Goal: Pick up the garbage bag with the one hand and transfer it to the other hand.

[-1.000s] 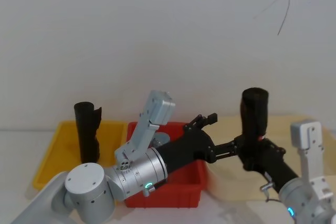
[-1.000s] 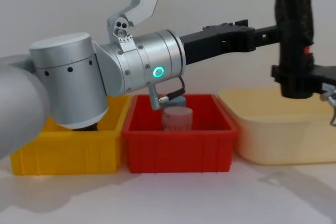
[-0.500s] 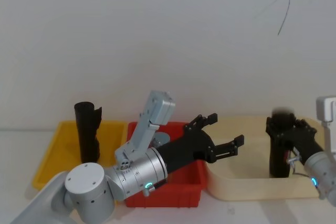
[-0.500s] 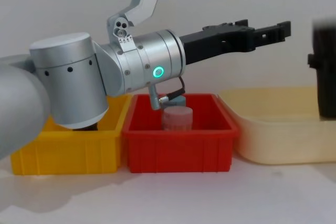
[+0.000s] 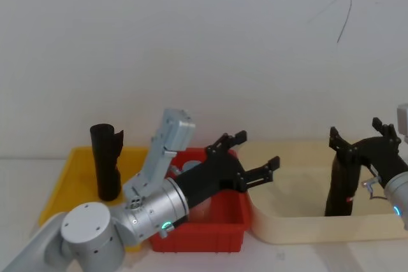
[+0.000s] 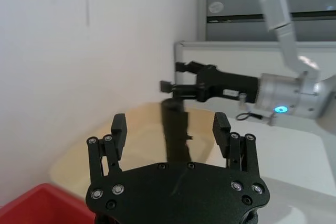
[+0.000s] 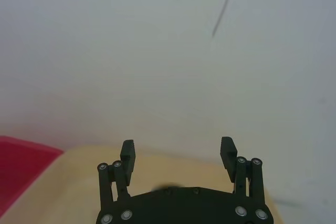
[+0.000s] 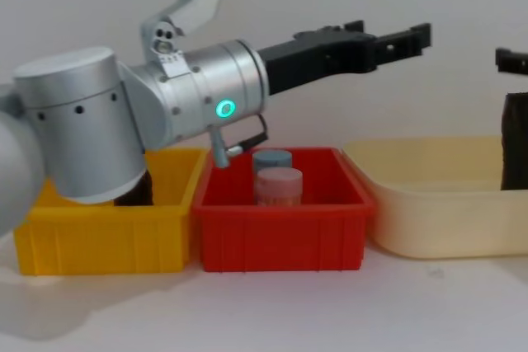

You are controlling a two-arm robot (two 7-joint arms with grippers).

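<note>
The garbage bag (image 5: 342,183), a tall black crinkly roll, stands upright in the cream tub (image 5: 293,227) at the right. It also appears as the garbage bag (image 8: 516,142) and the garbage bag (image 6: 176,129). My right gripper (image 5: 357,133), on the blue-lit arm, is open just above the roll's top, its fingers spread to either side. It holds nothing, as the right gripper (image 7: 177,153) confirms. My left gripper (image 5: 245,157), on the green-lit arm, hangs open and empty over the red bin (image 5: 217,234), well left of the bag, and is also seen as the left gripper (image 8: 396,35).
A second black roll (image 5: 105,160) stands in the yellow bin (image 5: 64,183) at the left. The red bin (image 8: 280,245) holds a pink jar (image 8: 278,185) and a blue-lidded jar (image 8: 271,159). A white wall lies close behind the bins.
The right gripper carried the bag right and down into the cream tub, let go and opened above it. The left arm drew back to the left, still open.
</note>
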